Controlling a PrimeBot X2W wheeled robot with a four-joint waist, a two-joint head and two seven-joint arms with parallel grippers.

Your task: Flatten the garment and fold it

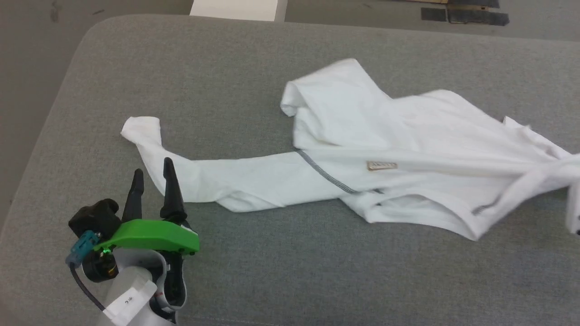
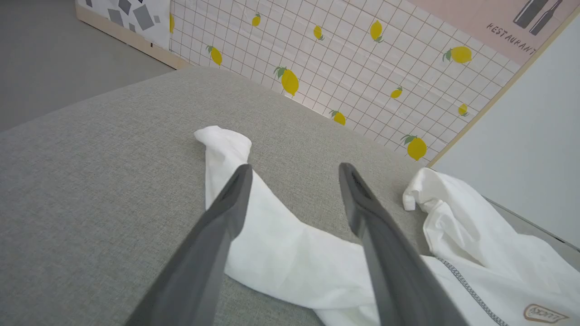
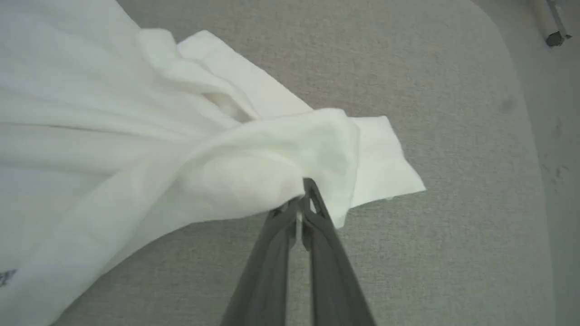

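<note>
Your garment lies crumpled across the right half of the grey fabric-covered desk. Its body is bunched and creased, and one long twisted strip of cloth stretches out toward the left. The small tan-bordered patch faces up near the middle, just beside a line of dark zigzag stitching. At the right end the cloth is gathered into a raised bunch, where your right hand, fingers pressed together, pinches a fold at the garment's edge. Your left hand sits at the near left, fingers spread wide and gripping nothing. In the left wrist view the strip passes under and between those fingers; they do not touch it. A white box stands beyond the desk's far edge.
</note>
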